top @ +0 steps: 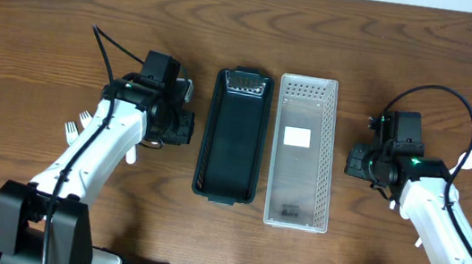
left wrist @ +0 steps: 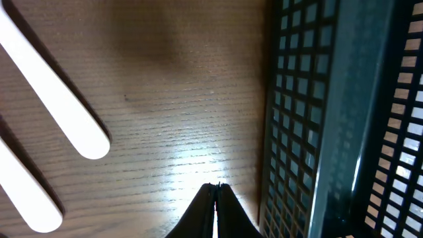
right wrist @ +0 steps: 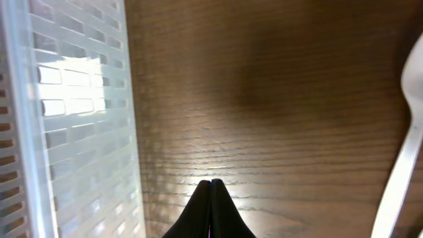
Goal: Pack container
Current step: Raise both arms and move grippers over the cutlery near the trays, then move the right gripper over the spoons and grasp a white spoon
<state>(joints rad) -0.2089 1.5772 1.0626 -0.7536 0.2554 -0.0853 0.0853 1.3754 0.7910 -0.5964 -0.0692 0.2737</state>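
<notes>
Overhead, a white plastic fork [top: 71, 130] at 9 o'clock and a white plastic spoon [top: 471, 161] at 3 o'clock lie mostly hidden under the white robot arms [top: 99, 147], and the white label [top: 297, 137] in the clear perforated bin [top: 330, 162] is too small to read. The left wrist view crops two white plastic handles [left wrist: 66, 112] at 9 o'clock; the right wrist view crops a blurred white utensil [right wrist: 406, 152] at 3 o'clock.

A brown wood-grain table [top: 45, 0] spans the view, glossy with soft glare.
</notes>
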